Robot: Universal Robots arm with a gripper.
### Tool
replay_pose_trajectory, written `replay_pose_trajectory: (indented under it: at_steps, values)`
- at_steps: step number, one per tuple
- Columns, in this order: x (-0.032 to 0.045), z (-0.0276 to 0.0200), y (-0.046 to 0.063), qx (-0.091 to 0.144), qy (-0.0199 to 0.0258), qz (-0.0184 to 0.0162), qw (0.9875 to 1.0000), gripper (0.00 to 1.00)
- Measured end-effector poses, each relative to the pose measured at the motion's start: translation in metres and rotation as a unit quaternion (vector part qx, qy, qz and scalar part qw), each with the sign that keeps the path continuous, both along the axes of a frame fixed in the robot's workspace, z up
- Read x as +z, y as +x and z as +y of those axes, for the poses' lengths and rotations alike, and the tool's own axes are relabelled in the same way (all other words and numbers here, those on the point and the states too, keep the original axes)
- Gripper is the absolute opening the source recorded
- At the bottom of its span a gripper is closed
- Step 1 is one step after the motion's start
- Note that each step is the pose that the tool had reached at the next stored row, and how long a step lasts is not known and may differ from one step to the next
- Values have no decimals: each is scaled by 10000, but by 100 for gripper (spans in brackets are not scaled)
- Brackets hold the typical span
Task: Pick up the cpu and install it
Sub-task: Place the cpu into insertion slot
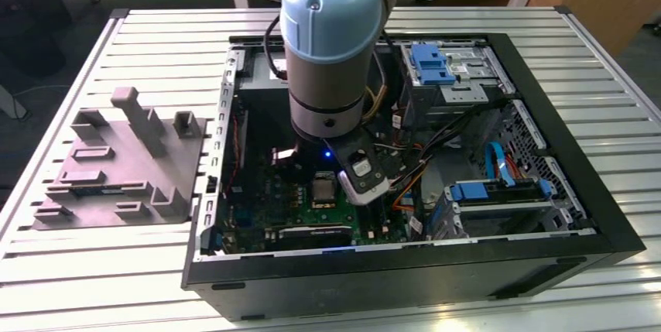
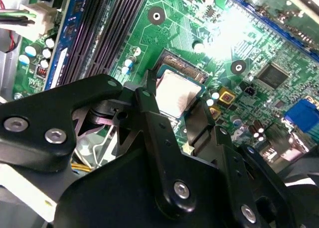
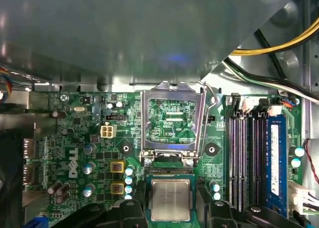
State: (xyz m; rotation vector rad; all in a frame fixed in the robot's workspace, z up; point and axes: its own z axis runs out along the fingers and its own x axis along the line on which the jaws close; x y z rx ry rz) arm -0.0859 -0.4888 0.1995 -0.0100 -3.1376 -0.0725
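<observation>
The cpu [image 3: 171,199] is a small silvery square with a thin pale rim. It is held just above the motherboard socket, below the raised silver socket frame [image 3: 173,119]. In both wrist views my gripper [image 3: 171,210] has one black finger [image 3: 137,210] against each side of the cpu [image 2: 177,93], so it is shut on the chip. In the second wrist view the fingers [image 2: 149,106] flank the cpu closely. In the exterior view the gripper [image 1: 336,191] reaches down into the open computer case [image 1: 578,216] over the green motherboard [image 1: 299,208].
A grey moulded tray [image 1: 114,169] sits on the slatted table at the exterior view's left. Long black memory slots [image 3: 246,158] run beside the socket. Cables [image 1: 413,154], blue drive brackets [image 1: 429,65] and metal case walls crowd the space around the arm.
</observation>
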Motion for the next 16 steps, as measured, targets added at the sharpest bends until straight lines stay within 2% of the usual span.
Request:
replay_pose_trajectory:
  at_steps: [16]
  values:
    - [-49, -8, 3, -6, 0, 0, 10000, 47]
